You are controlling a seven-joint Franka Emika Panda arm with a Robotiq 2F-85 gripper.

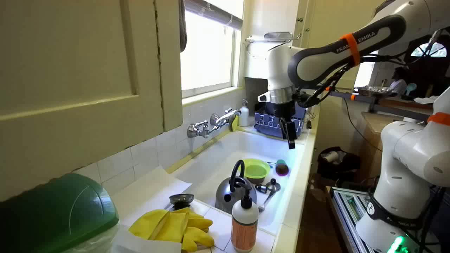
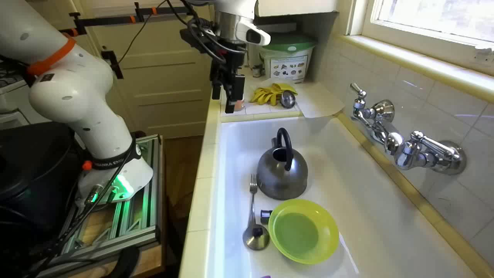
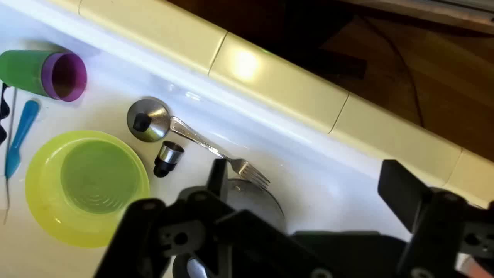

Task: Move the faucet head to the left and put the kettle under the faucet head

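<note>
From left to right in an exterior view, see first a bucket with green lid point(image 1: 66, 211). On the tiled bench point(image 1: 221, 223) beside it, find yellow gloves point(image 1: 168, 225) in a heap and, just behind them, a small round steel vessel point(image 1: 181, 199). On the tiled wall point(image 1: 175, 147) above the sink point(image 1: 211, 168), find the faucet head point(image 1: 231, 116), thin and chrome, pointing along the wall toward a white soap bottle point(image 1: 243, 117). Down in the sink, at the end near the gloves, find the kettle point(image 1: 235, 196), upright, apart from the faucet head. In front of the kettle, on the bench, see a pump bottle point(image 1: 244, 225) with orange label, hiding a part of the steel body.

More to the right, meet several things crowding the kettle: a yellow-green bowl point(image 1: 256, 170), a small steel-and-black piece point(image 3: 168, 157), a round steel piece with black knob point(image 3: 148, 119), and a fork point(image 3: 236, 164) with the tines just beside the kettle. Cannot tell touching from not touching there. At the far end, see a blue-purple dish rack point(image 1: 269, 123). Also in the sink, find a green-and-purple cup point(image 1: 281, 165), lying on its side. In the air above the sink, toward its front edge, find the hand point(image 3: 308, 185), wide, with jaws well apart; in the wrist view, see the kettle partly covered by one jaw. At far right, see the white robot arm point(image 1: 397, 175).
</note>
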